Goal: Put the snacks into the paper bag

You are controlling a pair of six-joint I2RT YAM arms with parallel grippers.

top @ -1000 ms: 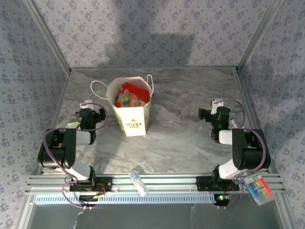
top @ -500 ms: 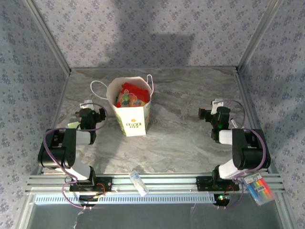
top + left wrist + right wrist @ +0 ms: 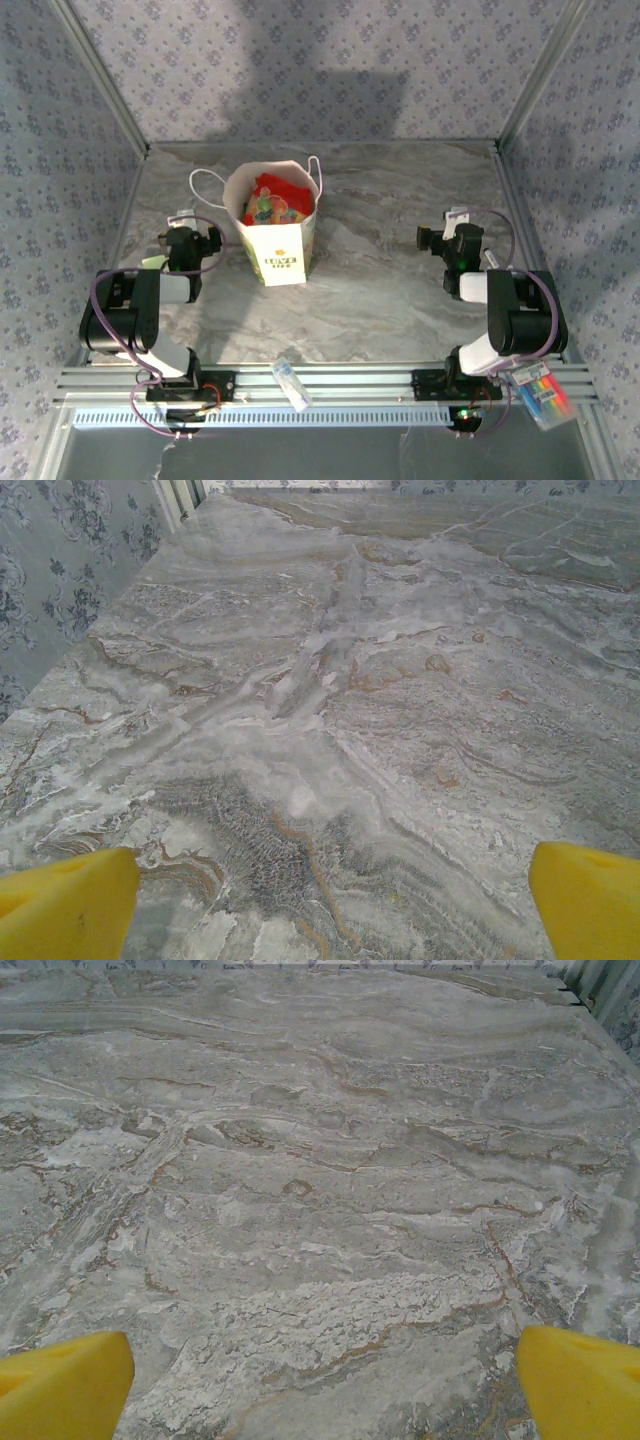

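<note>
Top external, starting at the left: left fingers [image 3: 188, 238] low over the table [image 3: 400, 290], pointing away from the bases, just left of the bag [image 3: 282, 255]. Spread wide, nothing between them. Same on the left wrist view: two yellow pads [image 3: 65, 905] in the bottom corners, far apart, bare marble in between. Pale green bit [image 3: 152, 262] peeking out by the left arm, too hidden to call.

Next over, bag standing upright on the left half of the table, mouth open, cord handles flopped out at the sides, green lettering on the near face. Snacks [image 3: 272, 205] sitting inside it, red at the back, orange and teal-ish nearer. Can't count them from here.

Down on the near rail [image 3: 380, 380], clear tube [image 3: 290, 383] lying at a slant, well apart from the bag.

Over on the right: right fingers [image 3: 455, 240] also low over the table, well apart from the bag, wide open and empty. Right wrist view: yellow pads in both bottom corners, nothing but marble ahead. Markers [image 3: 540, 392] lying by the right arm's base, at the rail's right end.
</note>
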